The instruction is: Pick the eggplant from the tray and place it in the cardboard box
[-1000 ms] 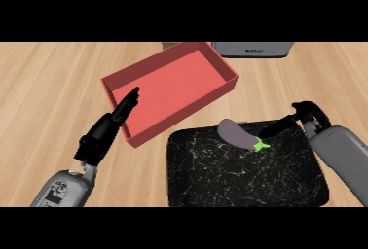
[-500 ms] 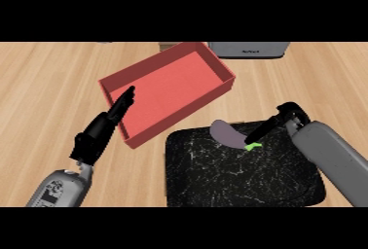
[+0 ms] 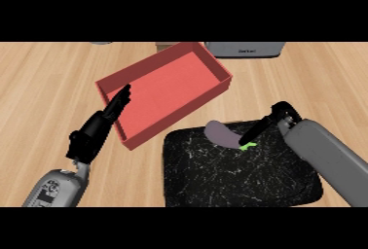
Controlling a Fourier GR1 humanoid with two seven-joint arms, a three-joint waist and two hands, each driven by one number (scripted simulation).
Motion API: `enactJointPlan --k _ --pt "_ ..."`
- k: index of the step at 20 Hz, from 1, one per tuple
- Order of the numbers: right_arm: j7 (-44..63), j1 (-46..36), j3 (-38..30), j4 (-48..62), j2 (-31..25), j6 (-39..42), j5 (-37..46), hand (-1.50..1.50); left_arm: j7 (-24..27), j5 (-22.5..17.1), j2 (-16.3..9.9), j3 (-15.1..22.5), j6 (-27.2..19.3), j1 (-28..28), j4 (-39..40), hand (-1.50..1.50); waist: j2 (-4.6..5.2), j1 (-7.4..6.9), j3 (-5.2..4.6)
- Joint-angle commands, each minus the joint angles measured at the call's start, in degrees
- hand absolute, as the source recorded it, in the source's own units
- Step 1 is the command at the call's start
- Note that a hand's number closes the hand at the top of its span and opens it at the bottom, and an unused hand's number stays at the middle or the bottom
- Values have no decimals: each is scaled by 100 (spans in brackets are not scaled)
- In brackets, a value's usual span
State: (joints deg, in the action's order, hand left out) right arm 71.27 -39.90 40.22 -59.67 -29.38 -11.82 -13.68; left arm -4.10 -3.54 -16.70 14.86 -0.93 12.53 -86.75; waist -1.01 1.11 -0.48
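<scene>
We look steeply down on a wooden table (image 3: pixel 43 87). At about five o'clock sits a black, white-veined tray (image 3: pixel 237 180). The eggplant (image 3: pixel 224 135), purple with a green stem end, lies in the tray's far part, close to its twelve o'clock rim. Its long axis runs from about ten o'clock down to four o'clock, stem at the four o'clock end.

The right robot hand (image 3: pixel 273 119) comes in from four o'clock and reaches over the tray's far right corner. The eggplant lies toward eight o'clock from it, just beside the dark fingers, which point down toward the stem. We cannot tell whether they touch it, nor whether they are spread or curled. This hand is much the nearer to the eggplant, so we judge the pick is its job.

The cardboard box (image 3: pixel 108 92), shown here as a red, open, shallow box, lies at about eleven o'clock from the tray, its near corner just beside the tray's far left rim. From the eggplant, the box lies toward ten to eleven o'clock.

The left robot hand (image 3: pixel 104 121) rests by the box's left wall, fingers straight, holding nothing.

At twelve o'clock a grey appliance (image 3: pixel 244 49) carries a small label, too small for us to read. We see dark printed markings on the left robot forearm too.
</scene>
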Motion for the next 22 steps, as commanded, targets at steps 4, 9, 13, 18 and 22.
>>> enactJointPlan --k 4,9,13,18,22 --pt "1394 -84 294 -3 206 -314 -363 -150 42 75 85 36 -11 -48 70 0 18 38 16" --pt "1393 21 500 22 225 -369 -639 -150 -182 20 57 -24 17 50 -117 0 3 26 20" --pt "1393 -171 574 32 253 -420 -875 -150 23 184 206 56 -117 -13 50 0 16 35 13" --pt "1392 194 797 -143 176 -617 -868 -150 -52 -39 -25 -140 138 -70 -185 0 14 -7 25" --pt "1391 136 1038 -147 181 -541 -969 -150 -71 97 152 -29 13 -23 -10 0 19 49 18"
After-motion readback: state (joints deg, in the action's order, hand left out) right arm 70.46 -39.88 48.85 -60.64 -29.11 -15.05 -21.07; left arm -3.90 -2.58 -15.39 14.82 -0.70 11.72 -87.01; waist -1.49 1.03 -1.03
